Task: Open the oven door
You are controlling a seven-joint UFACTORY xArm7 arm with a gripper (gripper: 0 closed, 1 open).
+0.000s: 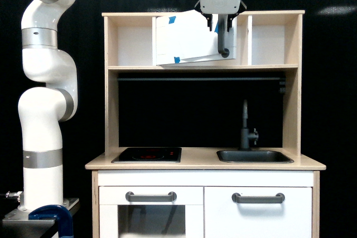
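The oven door (187, 37) is a flat white panel with small blue tape pieces, in the middle bay of the upper shelf. It is swung out toward the camera, hinged on the exterior view's left. A vertical grey bar handle (223, 45) runs down its free edge. My gripper (222, 26) comes down from above with a finger on each side of the handle's top end, fully open.
The wooden play kitchen (203, 165) has a hob (146, 154), a sink (254, 156) with a dark tap (245, 124), and two lower white doors with horizontal grey handles (150, 196) (257, 197). The arm's white column (44, 110) stands at the exterior view's left.
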